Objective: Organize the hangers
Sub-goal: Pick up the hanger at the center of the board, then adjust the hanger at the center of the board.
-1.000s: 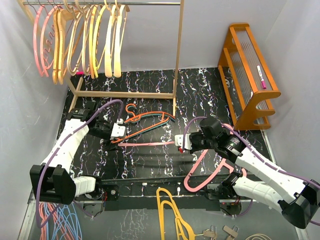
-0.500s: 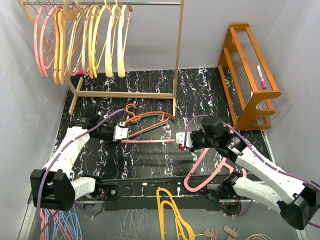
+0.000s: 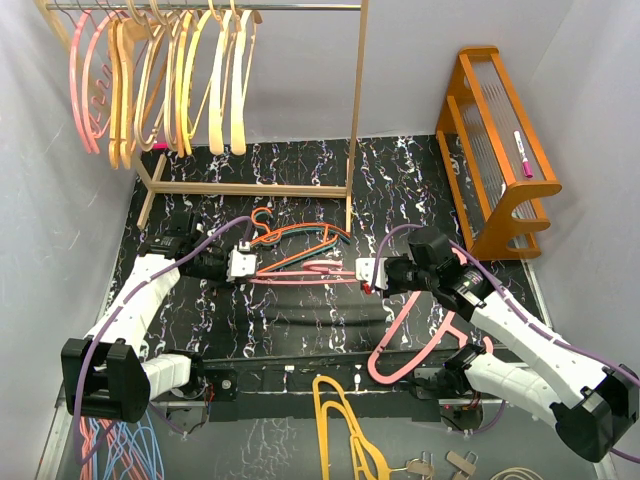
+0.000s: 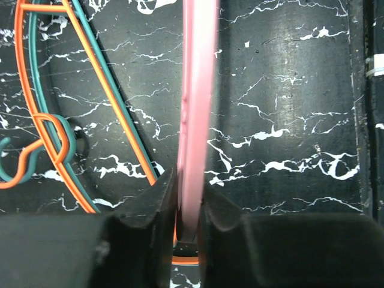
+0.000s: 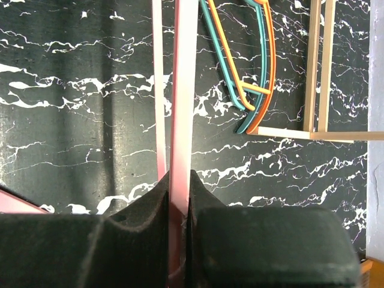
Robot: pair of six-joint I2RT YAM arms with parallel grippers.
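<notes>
A pink hanger (image 3: 305,279) spans the middle of the black mat, held at both ends. My left gripper (image 3: 248,268) is shut on its left end, and in the left wrist view both fingers of the left gripper (image 4: 191,186) press the pink hanger (image 4: 198,90). My right gripper (image 3: 362,272) is shut on the other end, where the right gripper (image 5: 179,180) pinches the pink hanger (image 5: 183,90). An orange hanger (image 3: 300,232) and a teal hanger (image 3: 310,248) lie tangled just beyond. Another pink hanger (image 3: 400,338) lies under my right arm. Several hangers (image 3: 160,80) hang on the rail.
The wooden clothes rack (image 3: 355,120) stands at the back left, its base bar (image 3: 250,187) on the mat. An orange wooden stand (image 3: 500,150) sits at the right. A mustard-yellow hanger (image 3: 340,420) lies past the front edge. A blue-and-pink bunch (image 3: 110,440) sits at the front left.
My left gripper has closed onto the pink hanger's left end. The hanger is still held off the mat, and my right gripper has barely moved.
</notes>
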